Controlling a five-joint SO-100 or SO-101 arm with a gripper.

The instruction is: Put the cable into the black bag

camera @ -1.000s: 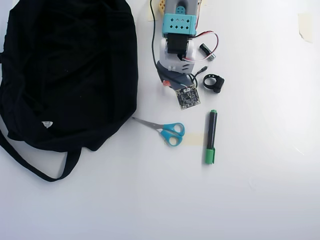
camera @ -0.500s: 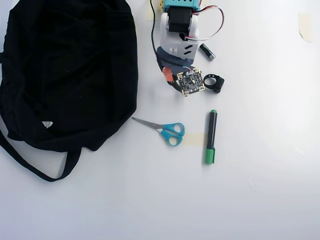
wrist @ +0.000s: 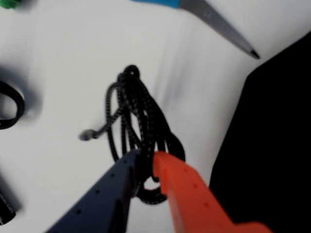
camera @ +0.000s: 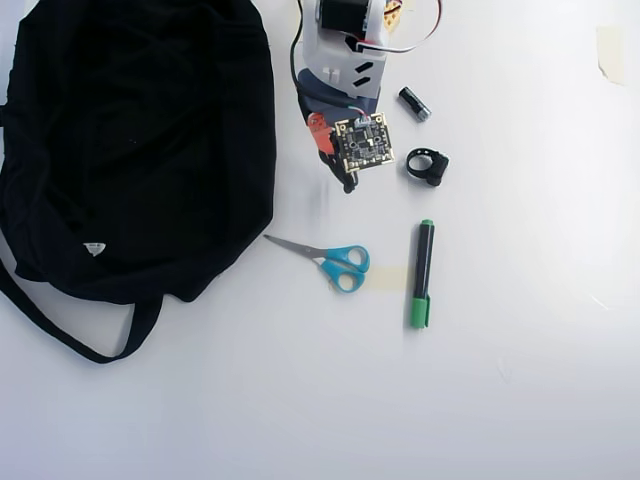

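Observation:
In the wrist view my gripper (wrist: 146, 160) is shut on the cable (wrist: 138, 116), a thin black braided coil pinched between the dark finger and the orange finger (wrist: 184, 189). Its loops stick out past the fingertips, and the small plug end (wrist: 86, 136) trails to the left. The black bag (wrist: 272, 145) fills the right side, close beside the orange finger. Seen from overhead, the gripper (camera: 338, 165) sits just right of the large black bag (camera: 130, 150). The wrist camera board hides most of the cable there.
Blue-handled scissors (camera: 330, 260) lie below the gripper, their blade tip (wrist: 243, 46) near the bag. A green marker (camera: 421, 272), a black ring clip (camera: 428, 165) and a small black cylinder (camera: 414, 103) lie to the right. The bag's strap (camera: 70, 335) loops at lower left.
The arm has risen and shifted only slightly sideways, carrying the cable higher above the table.

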